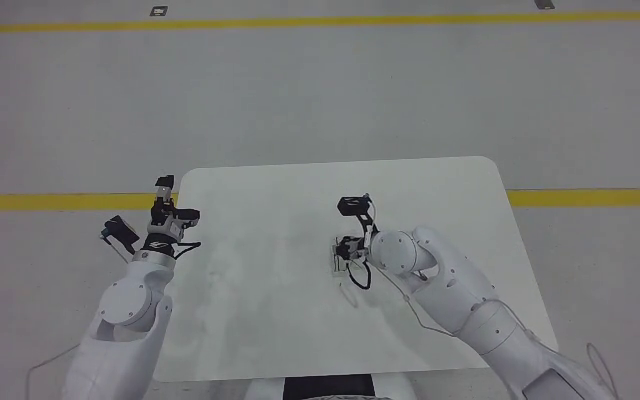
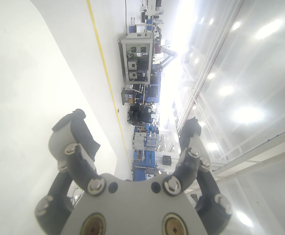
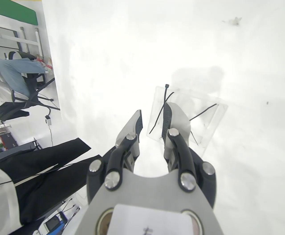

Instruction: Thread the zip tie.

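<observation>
A small clear plastic tray lies on the white table and holds black zip ties. One zip tie has its square head at the tray's far corner, and its strap crosses another thin strap. A second zip tie lies further across the tray. My right gripper hovers open just above the tray's edge, one finger over the ties, nothing held. From above, the right gripper is near the table's middle, over the tray. My left gripper is open and empty at the table's left edge.
A small speck of debris lies on the table beyond the tray. The table's left edge runs beside the left gripper, with a yellow floor line past it. Bare tabletop stretches around the tray.
</observation>
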Robot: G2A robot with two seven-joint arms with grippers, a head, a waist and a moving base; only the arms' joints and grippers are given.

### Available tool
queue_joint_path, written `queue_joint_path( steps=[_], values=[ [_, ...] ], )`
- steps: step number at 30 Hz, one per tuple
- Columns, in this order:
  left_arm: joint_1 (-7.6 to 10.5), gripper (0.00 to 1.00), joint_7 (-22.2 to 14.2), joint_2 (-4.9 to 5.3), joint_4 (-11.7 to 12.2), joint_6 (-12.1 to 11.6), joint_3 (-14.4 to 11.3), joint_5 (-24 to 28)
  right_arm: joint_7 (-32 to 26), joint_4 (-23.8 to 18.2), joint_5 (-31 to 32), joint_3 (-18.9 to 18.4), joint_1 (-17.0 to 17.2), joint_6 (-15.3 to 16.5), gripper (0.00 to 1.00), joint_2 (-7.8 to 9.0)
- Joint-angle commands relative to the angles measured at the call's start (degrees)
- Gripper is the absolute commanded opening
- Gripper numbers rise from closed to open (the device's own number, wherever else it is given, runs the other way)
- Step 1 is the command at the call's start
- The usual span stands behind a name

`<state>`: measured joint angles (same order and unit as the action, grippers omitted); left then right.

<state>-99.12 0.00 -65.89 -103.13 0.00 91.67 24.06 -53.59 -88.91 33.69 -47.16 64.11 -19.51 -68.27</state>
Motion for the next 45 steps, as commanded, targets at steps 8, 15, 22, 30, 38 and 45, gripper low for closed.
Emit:
queue_joint_path(
  steps=[8, 15, 22, 30, 38, 45],
  values=[
    [0.00, 1.00, 0.00, 0.00, 0.01, 0.00, 0.00, 0.00, 1.11, 2.32, -1.14, -0.06, 0.45, 0.43, 0.29, -0.43],
    [0.00, 1.00, 0.00, 0.00, 0.01, 0.00, 0.00, 0.00, 2.43, 4.95, -1.79, 0.73, -0.41, 0.17, 0.32, -1.17],
    [0.00, 1.00, 0.00, 0.00, 0.01, 0.00, 0.00, 0.00, 3.15, 6.44, -1.90, 1.35, -1.62, 0.04, 0.20, -1.84],
    [0.00, 1.00, 0.00, 0.00, 0.01, 0.00, 0.00, 0.00, 3.23, 7.97, -2.03, 2.01, -2.21, 0.03, 0.17, -2.48],
    [0.00, 1.00, 0.00, 0.00, 0.01, 0.00, 0.00, 0.00, 2.93, 8.82, -1.70, 2.17, -2.28, 0.03, 0.15, -2.93],
    [0.00, 1.00, 0.00, 0.00, 0.01, 0.00, 0.00, 0.00, 2.42, 8.85, -2.44, 0.83, -2.02, 0.03, 0.00, -3.16]
  ],
)
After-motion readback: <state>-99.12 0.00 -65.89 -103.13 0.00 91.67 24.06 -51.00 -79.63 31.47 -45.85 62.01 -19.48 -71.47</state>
